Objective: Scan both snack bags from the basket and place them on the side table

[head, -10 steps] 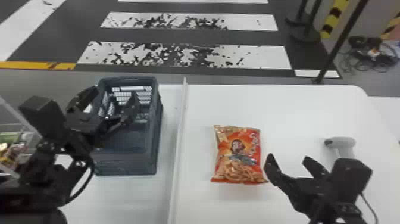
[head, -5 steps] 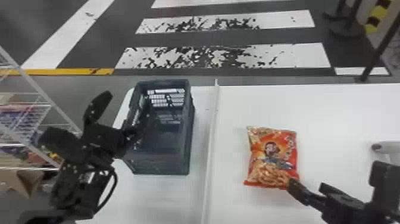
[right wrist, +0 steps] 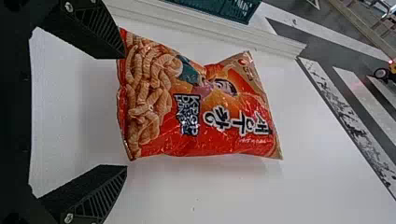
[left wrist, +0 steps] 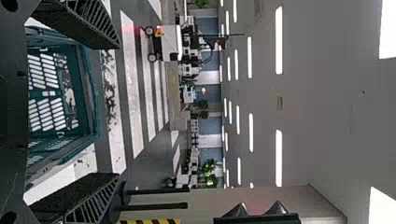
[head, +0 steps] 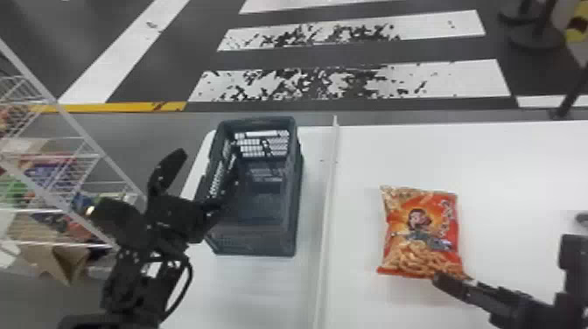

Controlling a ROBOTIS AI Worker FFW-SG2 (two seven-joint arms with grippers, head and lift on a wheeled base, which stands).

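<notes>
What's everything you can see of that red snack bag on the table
The snack bag is glossy, puffed film, red and orange with a tan top corner, printed with lettering, a character and curled snacks. It looks unopened. It lies face up on the white table, snack-picture end toward the robot. One finger of the open right end effector overlaps its near edge; contact is unclear.

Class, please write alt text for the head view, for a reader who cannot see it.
A red snack bag lies on a white table, with the right tool near its lower edge. To the left, beyond a raised white strip, stands a dark, open plastic basket, the left tool beside it.
</notes>
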